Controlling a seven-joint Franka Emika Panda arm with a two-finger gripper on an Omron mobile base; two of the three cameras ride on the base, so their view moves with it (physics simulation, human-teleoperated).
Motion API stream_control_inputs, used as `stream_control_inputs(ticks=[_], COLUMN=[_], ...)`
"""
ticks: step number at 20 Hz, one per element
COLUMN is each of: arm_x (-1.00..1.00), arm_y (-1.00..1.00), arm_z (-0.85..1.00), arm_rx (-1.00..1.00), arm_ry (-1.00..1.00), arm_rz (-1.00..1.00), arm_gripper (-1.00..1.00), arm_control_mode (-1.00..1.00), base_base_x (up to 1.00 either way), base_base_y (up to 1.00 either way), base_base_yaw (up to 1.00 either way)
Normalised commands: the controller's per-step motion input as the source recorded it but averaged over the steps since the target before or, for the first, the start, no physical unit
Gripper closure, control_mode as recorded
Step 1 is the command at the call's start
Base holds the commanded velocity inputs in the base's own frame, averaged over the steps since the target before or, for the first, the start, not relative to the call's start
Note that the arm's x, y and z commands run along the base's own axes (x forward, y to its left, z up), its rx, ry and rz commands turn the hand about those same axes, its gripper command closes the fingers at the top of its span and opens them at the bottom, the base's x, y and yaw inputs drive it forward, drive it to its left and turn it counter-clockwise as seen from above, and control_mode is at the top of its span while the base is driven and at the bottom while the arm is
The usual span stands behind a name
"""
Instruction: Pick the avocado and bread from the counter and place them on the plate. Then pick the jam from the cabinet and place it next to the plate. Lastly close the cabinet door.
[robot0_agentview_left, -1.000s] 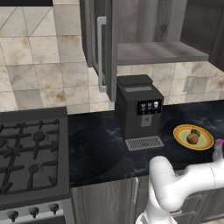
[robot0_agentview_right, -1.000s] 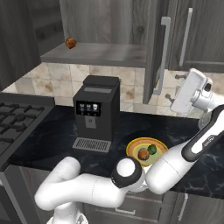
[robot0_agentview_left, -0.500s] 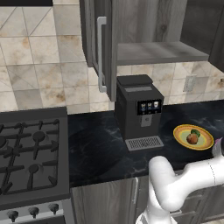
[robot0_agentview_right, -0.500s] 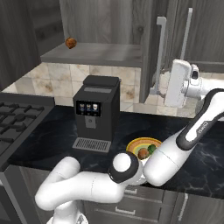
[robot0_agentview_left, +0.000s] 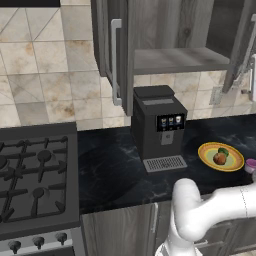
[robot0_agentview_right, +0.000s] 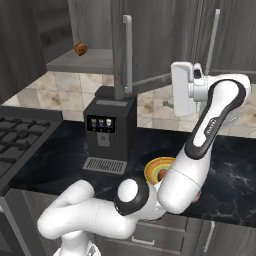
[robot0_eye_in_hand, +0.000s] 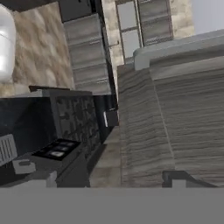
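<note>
Nearest the base, the counter (robot0_agentview_left: 115, 170) runs left to right, black and glossy with faint white veins, above dark grey lower cabinet fronts (robot0_agentview_left: 120, 232). At its left end sits a gas stove (robot0_agentview_left: 30, 175) with black grates and a row of knobs along its front. Toward the right end the plate (robot0_agentview_left: 207, 156) lies flat on the stone, and on it the avocado (robot0_agentview_left: 223, 151) and the bread (robot0_agentview_left: 219, 158) rest side by side, touching or nearly so. Just beside the plate's right edge stands the jam (robot0_agentview_left: 250, 165), cut off by the frame.

Behind the plate and to its left, a black coffee machine (robot0_agentview_left: 156, 127) stands against the wall, its drip tray (robot0_agentview_left: 164, 163) facing forward. The wall behind is beige marbled tile (robot0_agentview_left: 50, 80).

Above, the cabinet (robot0_agentview_left: 175, 60) hangs open, its grey shelf board exposed; in the right base view a small orange-brown thing (robot0_agentview_right: 81, 48) sits on that shelf. The cabinet door (robot0_agentview_right: 145, 45) stands swung out, its silver bar handle (robot0_agentview_right: 128, 52) vertical. The gripper (robot0_agentview_right: 167, 104) is raised just beside the door's lower edge; whether its fingers are apart or closed cannot be made out. In the hand view, wood-grain panel (robot0_eye_in_hand: 175, 127) looms close.
</note>
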Motion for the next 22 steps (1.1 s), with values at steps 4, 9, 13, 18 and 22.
stream_control_inputs(ticks=[4, 9, 13, 18, 22], arm_x=[-0.01, 0.03, 0.28, 0.77, 1.00], arm_y=[1.00, 1.00, 1.00, 1.00, 1.00], arm_z=[0.00, 0.00, -0.05, -0.22, -0.26], arm_rx=[-0.01, -0.02, -0.06, -0.13, -0.14], arm_ry=[-0.02, -0.02, -0.05, -0.04, 0.00], arm_rz=[-0.45, -0.50, -0.52, -0.52, -0.50], arm_gripper=[-1.00, -1.00, -1.00, -1.00, -1.00], arm_control_mode=[-1.00, -1.00, -1.00, -1.00, -1.00], base_base_x=[0.00, 0.00, 0.00, 0.00, 0.00], base_base_y=[0.00, 0.00, 0.00, 0.00, 0.00], base_base_yaw=[0.00, 0.00, 0.00, 0.00, 0.00])
